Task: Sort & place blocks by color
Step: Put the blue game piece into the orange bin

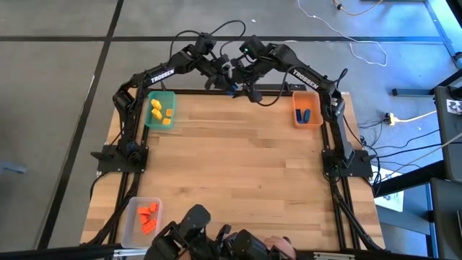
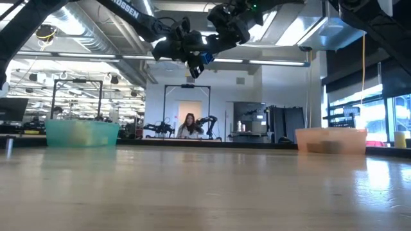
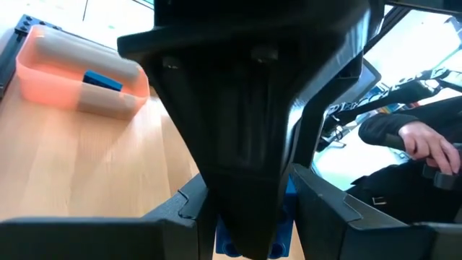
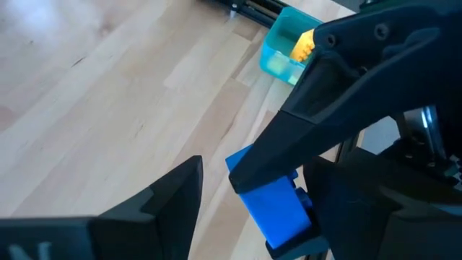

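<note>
Holding yellow blocks (image 1: 162, 112), the green bin (image 1: 172, 97) sits upper left; orange bin (image 1: 315, 102) holds blue blocks (image 1: 302, 114); clear bin (image 1: 128, 224) holds red blocks (image 1: 148, 217). Top centre, left gripper (image 1: 229, 88) pinches a blue block (image 4: 278, 206); right gripper (image 1: 244, 85) spread, seemingly around it.

Two dark arms meet high above the wooden table (image 2: 205, 192), grippers close together around a small blue block (image 2: 205, 58). Green bin (image 2: 82, 133) sits at left, orange bin (image 2: 330, 140) at right, both on the far edge. A seated person (image 2: 190, 126) shows in the room behind.
</note>
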`<action>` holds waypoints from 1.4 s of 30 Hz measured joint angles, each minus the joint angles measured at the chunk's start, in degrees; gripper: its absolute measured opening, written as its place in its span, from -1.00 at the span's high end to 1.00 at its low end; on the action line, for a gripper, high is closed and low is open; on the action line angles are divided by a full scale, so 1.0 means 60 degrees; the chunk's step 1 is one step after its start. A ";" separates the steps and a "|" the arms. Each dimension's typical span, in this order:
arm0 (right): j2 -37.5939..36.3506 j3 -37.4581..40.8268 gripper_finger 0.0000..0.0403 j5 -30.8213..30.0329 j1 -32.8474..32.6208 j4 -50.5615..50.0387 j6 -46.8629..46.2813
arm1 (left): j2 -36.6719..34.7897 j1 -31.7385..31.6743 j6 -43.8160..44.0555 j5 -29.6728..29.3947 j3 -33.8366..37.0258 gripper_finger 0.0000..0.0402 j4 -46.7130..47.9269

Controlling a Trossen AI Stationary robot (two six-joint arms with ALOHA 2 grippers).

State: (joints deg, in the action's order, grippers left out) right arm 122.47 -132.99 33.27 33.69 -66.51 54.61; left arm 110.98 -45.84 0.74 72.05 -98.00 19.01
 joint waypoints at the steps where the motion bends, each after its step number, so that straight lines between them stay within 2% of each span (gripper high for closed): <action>1: 0.0029 -0.0003 -0.21 0.0012 -0.0003 0.0033 0.0000 | 0.0000 0.0000 0.0032 0.0025 0.0000 0.35 -0.0023; 11: 0.0238 0.0007 -0.19 0.0209 -0.0007 0.0187 0.0237 | 0.0000 -0.0001 0.0126 0.0051 0.0000 0.35 0.0017; 22: 0.0249 0.0015 0.19 0.0198 0.0053 0.0395 0.0321 | 0.0000 -0.0164 0.0236 0.0354 0.0000 0.35 -0.0002; 35: 0.0253 0.0029 0.34 0.0180 0.0109 0.0518 0.0346 | 0.0000 -0.0219 0.0351 0.0191 -0.0004 0.35 0.0004; 39: 0.0253 0.0031 0.36 0.0083 0.0114 0.0507 0.0225 | 0.0000 -0.0287 0.0358 0.0054 -0.0019 0.17 0.0004; 42: 0.0293 0.0048 0.38 -0.0063 0.0124 0.0469 0.0204 | -0.0004 -0.0350 0.0367 -0.0451 -0.0036 0.06 0.0182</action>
State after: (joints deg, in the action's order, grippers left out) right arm 124.23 -132.70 32.89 34.44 -63.70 55.83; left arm 110.96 -47.95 2.94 69.35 -98.21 20.11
